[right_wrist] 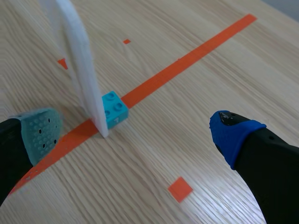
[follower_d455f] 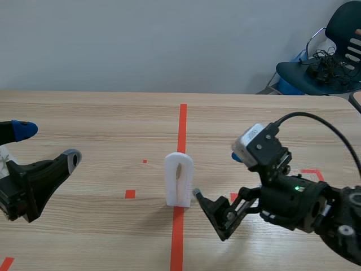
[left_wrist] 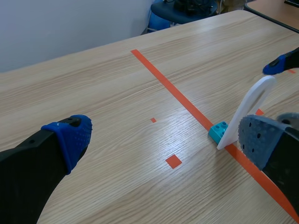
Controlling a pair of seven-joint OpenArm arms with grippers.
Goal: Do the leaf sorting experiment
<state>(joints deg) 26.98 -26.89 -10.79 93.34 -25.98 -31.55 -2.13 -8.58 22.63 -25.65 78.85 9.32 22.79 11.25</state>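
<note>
Scene view facing across table [follower_d455f: 101, 118], wrist views close and low, all sharing white arch [follower_d455f: 172, 182]

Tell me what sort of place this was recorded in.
Probably a robotics lab or test room: a wooden table marked with orange tape, a left arm and right arm at it, and a chair heaped with cables by a plain wall.
</note>
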